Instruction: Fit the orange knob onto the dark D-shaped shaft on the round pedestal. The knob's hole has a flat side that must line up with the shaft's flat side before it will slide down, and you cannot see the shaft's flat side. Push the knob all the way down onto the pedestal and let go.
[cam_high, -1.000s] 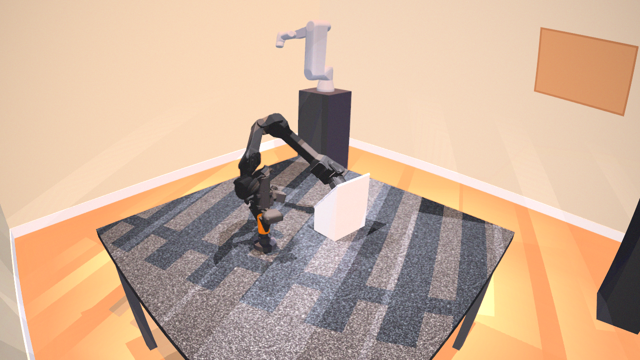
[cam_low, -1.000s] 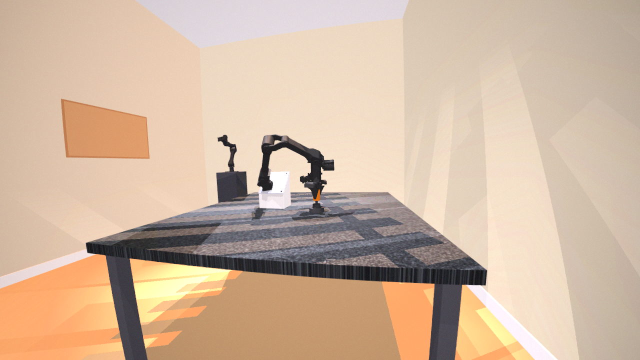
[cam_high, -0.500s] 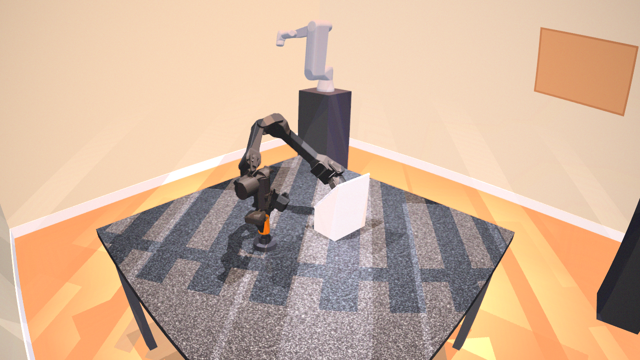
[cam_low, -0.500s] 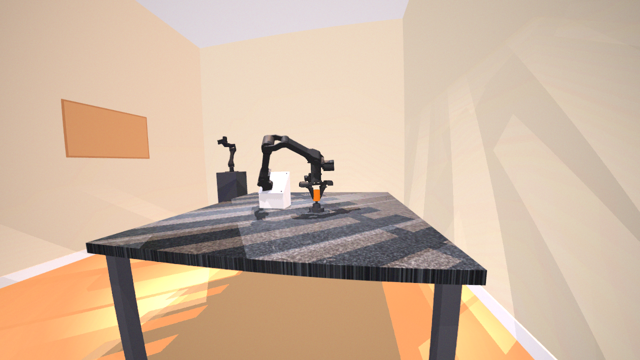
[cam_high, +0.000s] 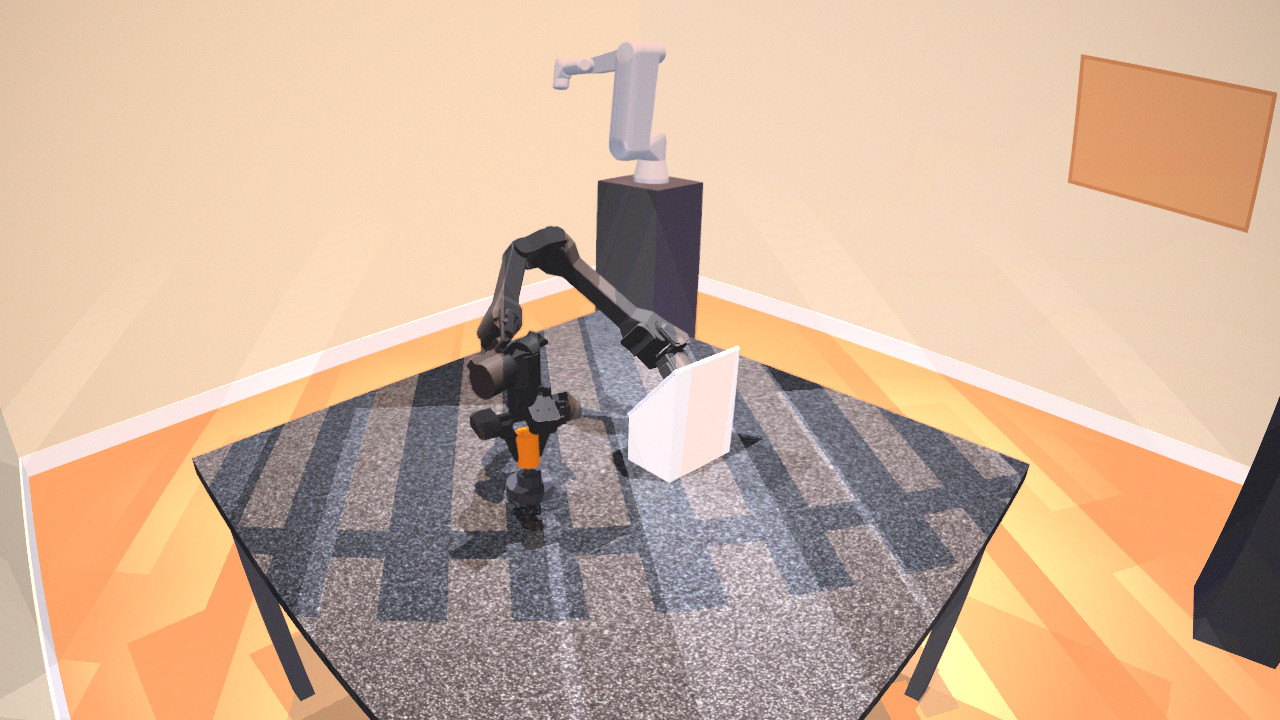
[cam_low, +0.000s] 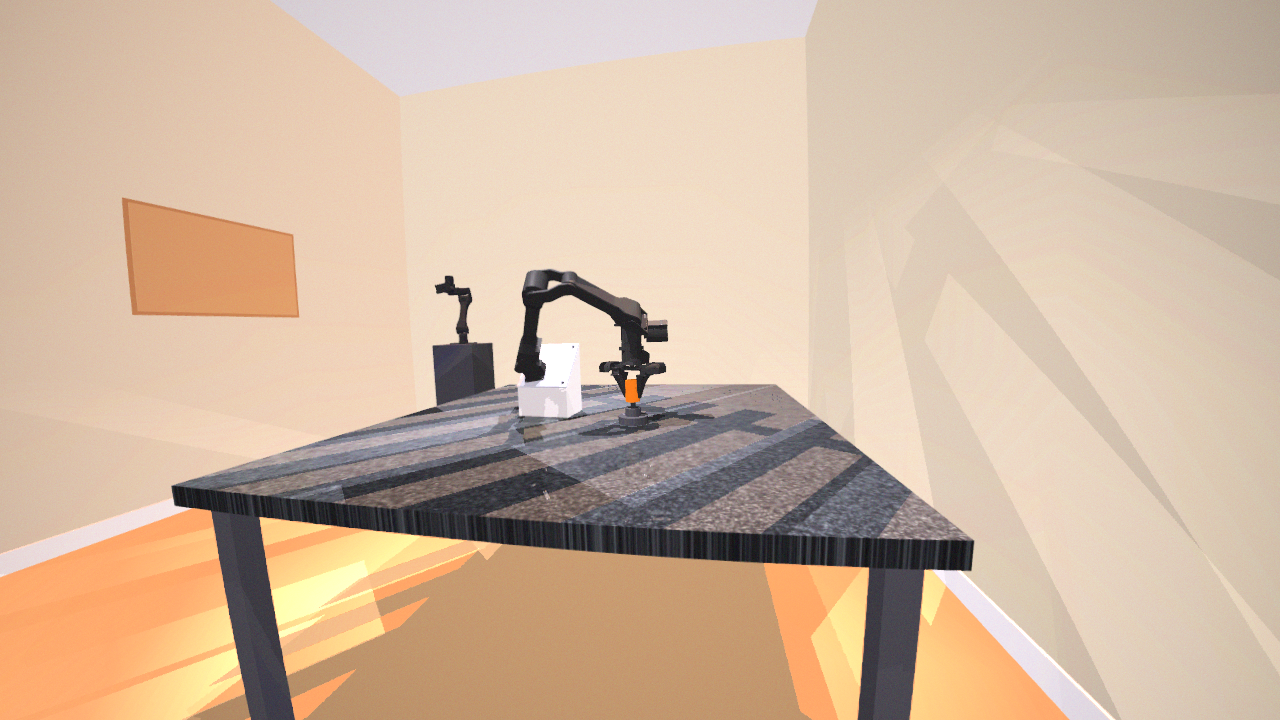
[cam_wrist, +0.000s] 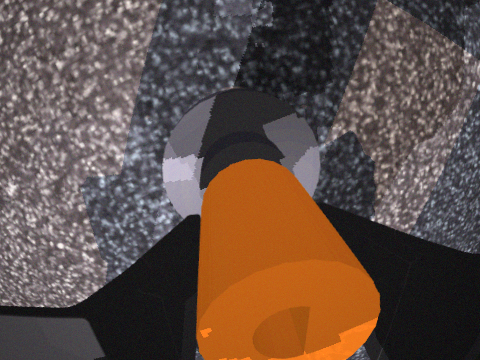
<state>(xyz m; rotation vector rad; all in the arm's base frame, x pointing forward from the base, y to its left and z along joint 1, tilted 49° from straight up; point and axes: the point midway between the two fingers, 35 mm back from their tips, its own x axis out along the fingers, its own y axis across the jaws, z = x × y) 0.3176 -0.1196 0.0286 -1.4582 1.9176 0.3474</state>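
The orange knob (cam_high: 528, 443) (cam_low: 631, 390) (cam_wrist: 265, 225) is upright between the two black fingers of my gripper (cam_high: 528, 454) (cam_low: 631, 394) (cam_wrist: 258, 220), which is shut on it. The knob is directly above the dark round pedestal (cam_high: 525, 489) (cam_low: 632, 419) (cam_wrist: 182, 135). In the exterior view a short dark gap-width of shaft (cam_low: 632, 405) shows between the knob's lower end and the pedestal. The knob is not down on the pedestal. In the wrist view the knob hides only part of the shaft, and the shaft's flat side cannot be seen. The recess in the knob's top shows a wedge-shaped mark.
A white box (cam_high: 680, 429) (cam_low: 549, 401) with a sloping face stands on the patterned table (cam_high: 617, 662) (cam_low: 716, 501), beside the arm's base. A second robot arm (cam_high: 635, 98) (cam_low: 462, 313) stands on a dark column (cam_high: 648, 241) (cam_low: 463, 376) beyond the table.
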